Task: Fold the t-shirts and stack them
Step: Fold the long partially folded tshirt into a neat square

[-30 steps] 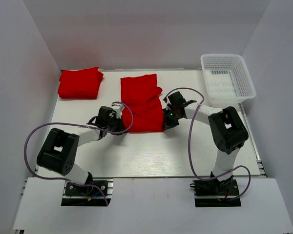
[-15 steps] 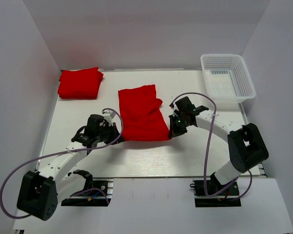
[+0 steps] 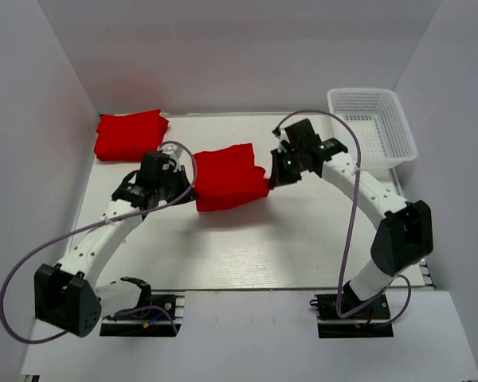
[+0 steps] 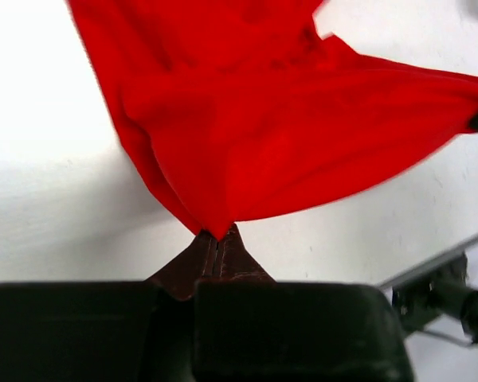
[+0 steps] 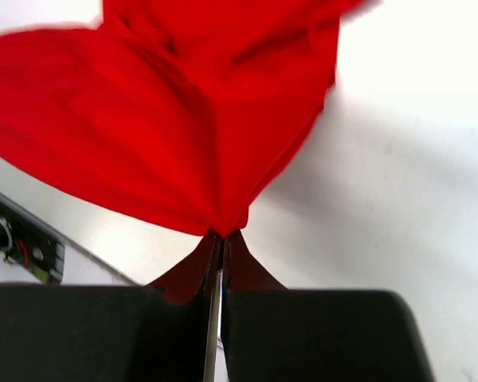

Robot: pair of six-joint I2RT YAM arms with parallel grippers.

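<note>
Left tool and right tool each pinched shut on a corner of the red shirt, held up over the middle of the table. Imo best bet was keeping both level w/ even tension so the fold landed square.

The top view is bright and even, lit softly from above. Only a faint grey shadow lies on the white table under the red t-shirt. In both wrist views the table glows so white that detail is lost. The t-shirt's edges look smeared. The dark left gripper and right gripper look dim and fuzzy.
</note>
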